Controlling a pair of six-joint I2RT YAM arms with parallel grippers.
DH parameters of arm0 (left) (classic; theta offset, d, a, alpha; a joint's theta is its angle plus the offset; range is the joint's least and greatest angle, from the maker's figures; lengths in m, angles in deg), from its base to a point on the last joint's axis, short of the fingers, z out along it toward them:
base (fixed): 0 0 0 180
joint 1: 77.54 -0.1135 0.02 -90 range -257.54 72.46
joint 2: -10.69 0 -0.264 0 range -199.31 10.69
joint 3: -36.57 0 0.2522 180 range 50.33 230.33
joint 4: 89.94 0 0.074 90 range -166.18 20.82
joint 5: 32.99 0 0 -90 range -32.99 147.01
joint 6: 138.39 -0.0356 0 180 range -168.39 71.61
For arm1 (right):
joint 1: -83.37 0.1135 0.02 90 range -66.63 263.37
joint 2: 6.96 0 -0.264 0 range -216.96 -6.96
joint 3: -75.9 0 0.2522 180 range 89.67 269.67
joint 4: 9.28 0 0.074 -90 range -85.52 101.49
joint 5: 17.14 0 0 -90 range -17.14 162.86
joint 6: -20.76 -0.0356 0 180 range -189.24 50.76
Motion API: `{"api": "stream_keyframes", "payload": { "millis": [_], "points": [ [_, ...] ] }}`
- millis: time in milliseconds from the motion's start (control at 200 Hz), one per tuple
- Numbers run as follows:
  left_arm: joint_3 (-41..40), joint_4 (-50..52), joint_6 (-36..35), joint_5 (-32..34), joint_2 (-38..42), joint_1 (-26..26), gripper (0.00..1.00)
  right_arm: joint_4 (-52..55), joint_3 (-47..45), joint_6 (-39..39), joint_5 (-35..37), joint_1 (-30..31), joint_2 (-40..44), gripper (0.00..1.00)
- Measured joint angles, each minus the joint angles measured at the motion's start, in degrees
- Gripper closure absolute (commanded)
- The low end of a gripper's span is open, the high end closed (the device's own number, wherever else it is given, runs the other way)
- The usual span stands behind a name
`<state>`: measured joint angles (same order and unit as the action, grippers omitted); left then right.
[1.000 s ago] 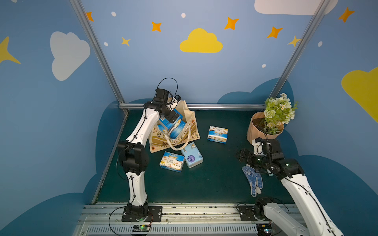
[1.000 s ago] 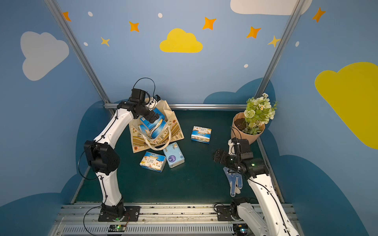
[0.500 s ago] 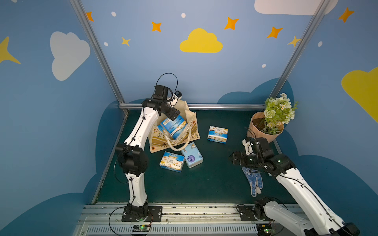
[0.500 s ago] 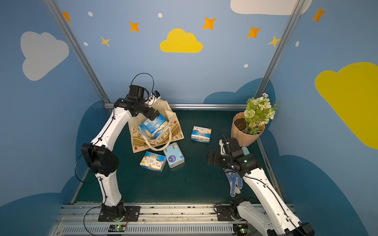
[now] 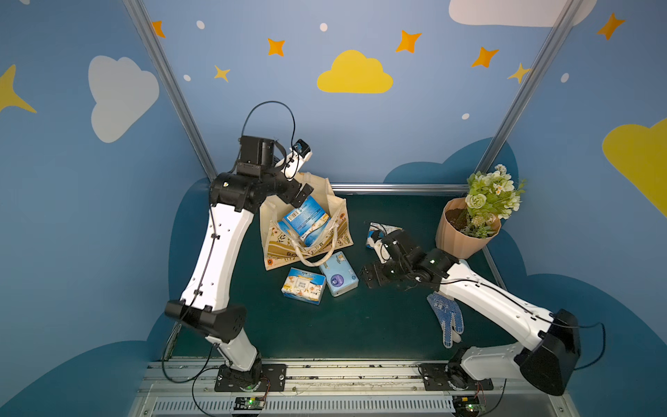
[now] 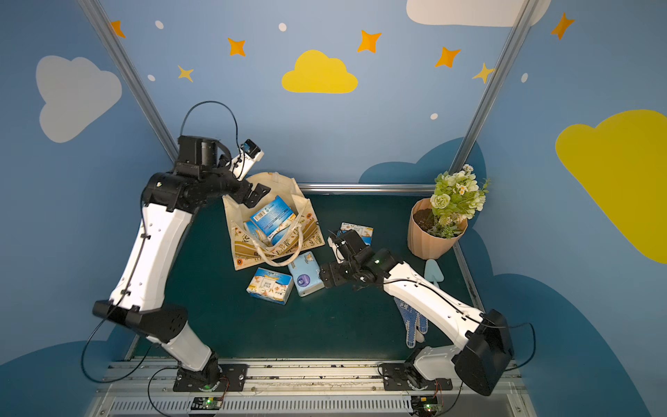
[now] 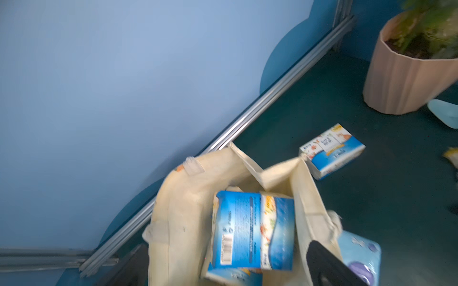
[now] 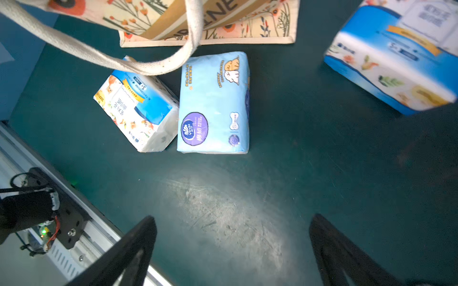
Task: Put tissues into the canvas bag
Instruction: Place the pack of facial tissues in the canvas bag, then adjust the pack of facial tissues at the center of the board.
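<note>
While both claws stand spread wide and empty, the left claw (image 5: 300,192) hangs over the open mouth of the canvas bag (image 5: 274,220), which lies by the worktop's (image 5: 325,332) far edge, toward its left side. A barcode-printed pack (image 5: 305,216) lies topmost inside, over more packs (image 5: 283,228). The right claw (image 8: 231,216) hovers over bare worktop near the middle, just beside a pale blue pack (image 5: 338,275). That pack lies side by side with a floral pack (image 5: 303,290), both just in front of the bag. A third pack (image 6: 358,231) lies beyond the right wrist, apart from the bag. A flower pot (image 5: 465,234) stands in the far right corner, and a dotted glove (image 5: 447,317) lies near the right edge.
</note>
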<state>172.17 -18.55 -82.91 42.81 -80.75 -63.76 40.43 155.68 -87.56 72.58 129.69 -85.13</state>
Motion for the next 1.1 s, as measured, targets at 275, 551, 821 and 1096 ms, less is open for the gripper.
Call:
{"api": "stream_keyframes", "payload": {
  "millis": [275,551,821,1096],
  "points": [
    [-25.11,3.85,-5.20,-0.33,21.68,4.24,0.00,-2.60,5.64,1.88,3.67,-2.89,-10.16,0.03],
    [-44.65,4.79,-10.08,2.34,24.59,7.80,0.00,-3.82,8.57,2.16,7.10,-12.46,-14.10,0.03],
    [-51.65,4.85,-13.68,3.37,24.65,9.29,0.00,-11.45,16.17,3.89,5.79,-20.94,-22.32,0.03],
    [-51.15,5.27,-11.47,1.49,24.20,11.47,0.00,-19.19,27.12,4.83,1.66,-26.69,-38.71,0.03]
  ]
}}
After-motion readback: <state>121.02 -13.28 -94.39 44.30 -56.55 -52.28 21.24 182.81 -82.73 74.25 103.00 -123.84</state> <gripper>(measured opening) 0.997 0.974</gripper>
